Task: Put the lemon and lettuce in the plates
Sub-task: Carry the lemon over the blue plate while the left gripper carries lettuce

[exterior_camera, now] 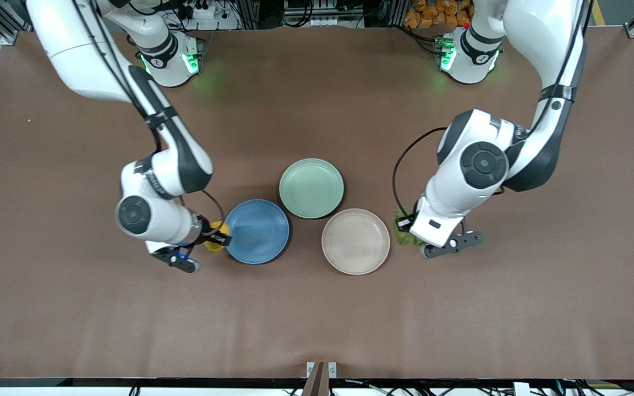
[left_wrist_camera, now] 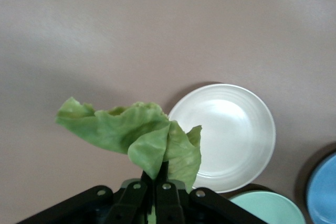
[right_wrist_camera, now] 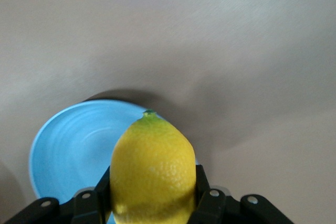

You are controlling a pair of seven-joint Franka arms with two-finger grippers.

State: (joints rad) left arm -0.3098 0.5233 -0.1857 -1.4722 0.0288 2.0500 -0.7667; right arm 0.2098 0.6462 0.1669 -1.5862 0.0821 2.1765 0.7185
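Observation:
My right gripper (exterior_camera: 213, 237) is shut on the yellow lemon (exterior_camera: 217, 235), beside the blue plate (exterior_camera: 257, 231) on its right-arm side; in the right wrist view the lemon (right_wrist_camera: 152, 169) sits between the fingers with the blue plate (right_wrist_camera: 68, 153) past it. My left gripper (exterior_camera: 405, 234) is shut on the green lettuce leaf (exterior_camera: 402, 237), beside the beige plate (exterior_camera: 355, 241) on its left-arm side. In the left wrist view the lettuce (left_wrist_camera: 136, 137) hangs from the closed fingers, next to the beige plate (left_wrist_camera: 231, 135).
A pale mint green plate (exterior_camera: 311, 187) lies between and farther from the front camera than the other two plates, touching close to both. It also shows in the left wrist view (left_wrist_camera: 268, 208). Brown table all round.

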